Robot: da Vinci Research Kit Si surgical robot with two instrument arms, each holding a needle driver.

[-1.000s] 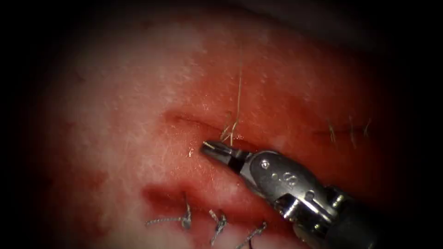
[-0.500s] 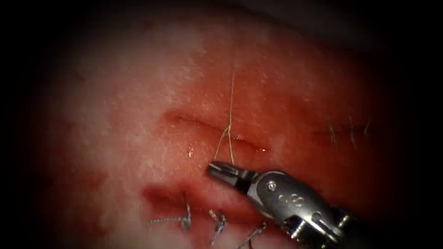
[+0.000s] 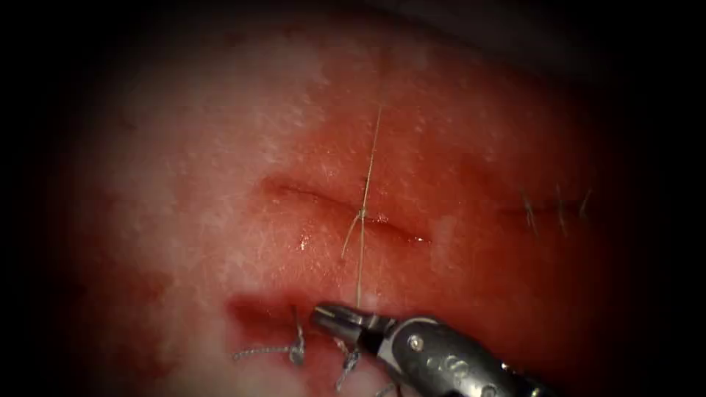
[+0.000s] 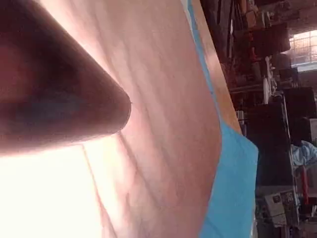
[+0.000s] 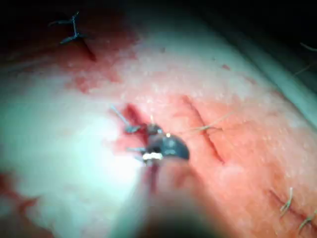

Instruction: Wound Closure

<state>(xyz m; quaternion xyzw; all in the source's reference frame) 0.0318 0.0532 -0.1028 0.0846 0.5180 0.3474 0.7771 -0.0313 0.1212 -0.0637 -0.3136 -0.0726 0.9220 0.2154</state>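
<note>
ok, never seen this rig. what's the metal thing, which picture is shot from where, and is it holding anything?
The metal thing is the right arm's tool, a needle driver: a thin shaft ending in two small jaws, on a surgical research robot doing bench practice. The red surface is the tissue, a piece of pork belly, wet with red fluid.

The endoscope view looks down on the cut from above and in front. The two other pictures come from small cameras near each arm's wrist; the right wrist view sees the same tool from behind.

The jaws are shut on the thread, which runs taut from them up through a knot at the cut and beyond. A short loose tail hangs beside it. Over the last second the tool drew back from the cut, pulling that thread straight. Older stitches close a second cut next to the tool.
</note>
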